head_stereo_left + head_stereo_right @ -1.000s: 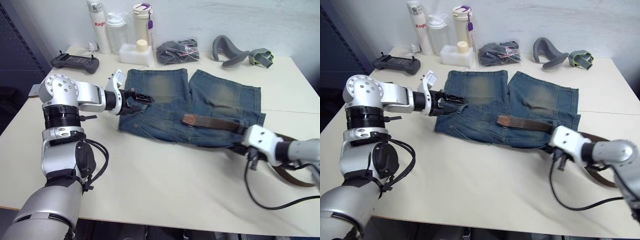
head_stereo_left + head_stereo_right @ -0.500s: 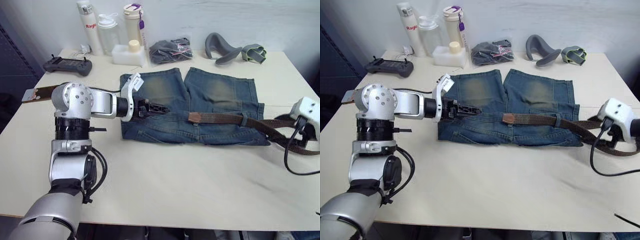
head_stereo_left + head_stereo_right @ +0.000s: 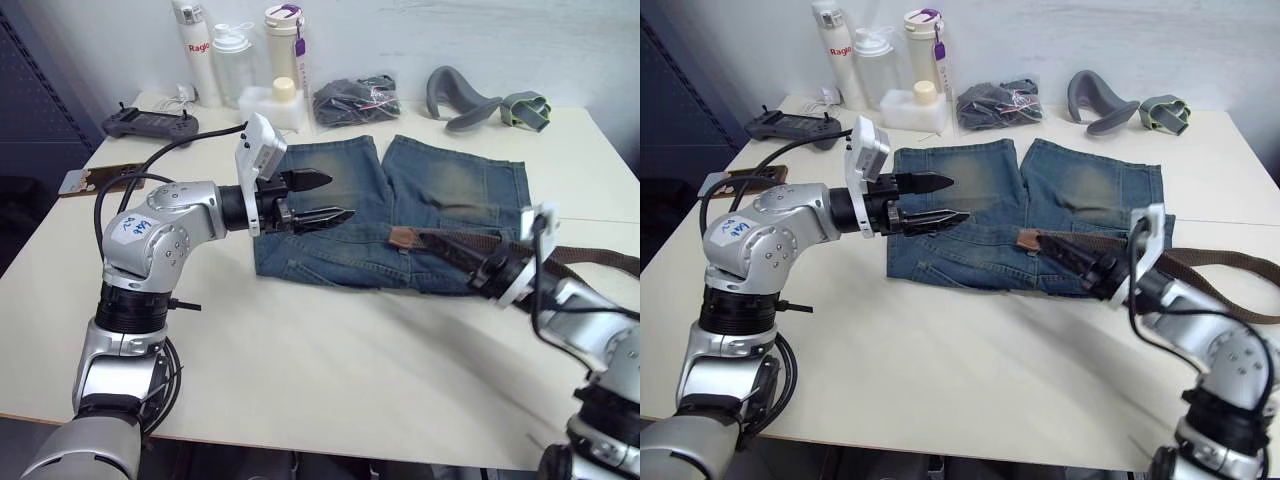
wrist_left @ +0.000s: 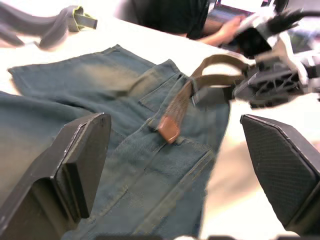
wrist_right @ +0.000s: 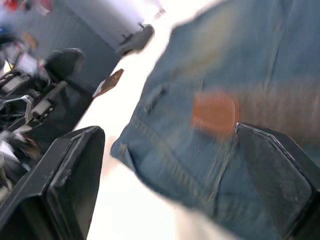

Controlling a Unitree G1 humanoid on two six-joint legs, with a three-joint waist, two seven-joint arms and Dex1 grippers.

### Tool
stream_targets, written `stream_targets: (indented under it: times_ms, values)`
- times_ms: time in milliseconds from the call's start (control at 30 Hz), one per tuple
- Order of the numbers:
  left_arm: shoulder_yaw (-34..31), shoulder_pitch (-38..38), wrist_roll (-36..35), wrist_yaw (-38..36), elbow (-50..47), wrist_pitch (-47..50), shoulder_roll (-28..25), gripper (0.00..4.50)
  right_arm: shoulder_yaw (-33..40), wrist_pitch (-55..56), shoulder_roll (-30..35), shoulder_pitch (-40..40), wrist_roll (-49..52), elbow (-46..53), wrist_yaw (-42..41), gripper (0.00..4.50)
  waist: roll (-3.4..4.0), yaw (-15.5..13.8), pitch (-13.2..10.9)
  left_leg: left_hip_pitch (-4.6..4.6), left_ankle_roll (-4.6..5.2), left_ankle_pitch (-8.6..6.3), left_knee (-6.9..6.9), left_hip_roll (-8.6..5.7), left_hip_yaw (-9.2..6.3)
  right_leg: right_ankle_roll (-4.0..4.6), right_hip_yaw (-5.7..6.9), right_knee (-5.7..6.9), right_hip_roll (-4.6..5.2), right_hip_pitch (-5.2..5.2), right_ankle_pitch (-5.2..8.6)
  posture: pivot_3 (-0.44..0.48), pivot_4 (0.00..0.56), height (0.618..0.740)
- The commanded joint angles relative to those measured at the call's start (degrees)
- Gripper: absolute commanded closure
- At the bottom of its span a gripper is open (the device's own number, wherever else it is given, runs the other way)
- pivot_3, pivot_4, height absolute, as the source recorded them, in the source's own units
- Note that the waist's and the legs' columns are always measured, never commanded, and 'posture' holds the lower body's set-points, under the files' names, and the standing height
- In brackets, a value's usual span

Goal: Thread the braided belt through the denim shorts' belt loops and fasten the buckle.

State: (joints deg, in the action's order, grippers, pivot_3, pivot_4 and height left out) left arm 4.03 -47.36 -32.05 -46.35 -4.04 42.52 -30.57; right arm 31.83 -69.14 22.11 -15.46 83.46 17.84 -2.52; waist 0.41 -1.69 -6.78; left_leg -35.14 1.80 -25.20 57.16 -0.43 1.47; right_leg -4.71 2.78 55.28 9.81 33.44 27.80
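Observation:
The denim shorts (image 3: 345, 235) lie flat in the middle of the table. The braided belt (image 3: 590, 262) crosses their right half, its brown tip (image 3: 402, 237) resting near the waistband's middle. One of the belt loops (image 4: 199, 96) crosses the strap in the left wrist view. The buckle is out of view. My left gripper (image 3: 340, 196) hovers open above the shorts' left half, pointing at the tip. Low over the strap, just right of the tip, my right gripper (image 3: 1075, 258) is open with nothing held.
Bottles (image 3: 232, 65), a white box (image 3: 270, 105), a bagged dark bundle (image 3: 352, 100) and a grey curved cushion (image 3: 460, 100) line the back edge. A controller (image 3: 150, 124) and a phone (image 3: 85, 180) lie at the left. A person's hand (image 4: 225, 32) shows beyond the table.
My right gripper has opened and swung back from the table's right edge to the strap near its tip. My left gripper has lifted off the shorts. The camera shifted.

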Motion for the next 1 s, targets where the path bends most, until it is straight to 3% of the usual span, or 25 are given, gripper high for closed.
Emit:
stream_targets:
  times_ms: [33, 333, 867, 1000]
  values:
    - [3.01, 0.83, 5.78, -2.41, 0.47, -6.49, -1.72, 0.0, 1.48, 6.89, -2.21, 1.09, 7.45, -2.22, 10.47, 0.06, -0.02, 0.35, 0.01, -0.01, 0.05, 0.03, 0.03, -0.02, 0.01, -0.01, -0.01, -0.01, 0.0, 0.0, 0.0, 0.0, 0.15, 0.631]
    - [3.84, 2.43, 10.67, -3.07, 1.56, -9.72, -1.43, 0.0, -1.52, 15.9, -2.34, -0.42, 14.61, -9.25, 19.73, 0.06, -0.04, 1.49, 0.02, 0.0, 0.25, 0.17, 0.03, -0.02, -0.03, -0.05, -0.05, 0.34, -0.12, 0.01, -0.03, 0.0, 0.15, 0.631]
    - [3.89, 5.71, 12.31, -3.69, -1.51, -8.43, -3.01, 0.0, -8.55, 21.53, -5.01, -3.5, 10.7, -12.71, 12.65, 0.06, -0.02, 1.95, 0.03, -0.02, 0.28, 0.2, -0.01, -0.01, -0.09, -0.06, -0.14, 0.43, -0.25, -0.06, -0.04, 0.0, 0.15, 0.631]
    - [3.28, 5.47, 13.27, -3.25, -0.79, -8.25, -3.17, 0.0, -8.06, 24.43, -6.34, -3.01, 8.25, -12.9, 11.84, 1.34, -0.02, 1.86, 0.03, -0.02, 0.28, 0.21, -0.02, -0.01, -0.11, -0.06, -0.14, 0.43, -0.25, -0.05, -0.04, 0.0, 0.15, 0.631]
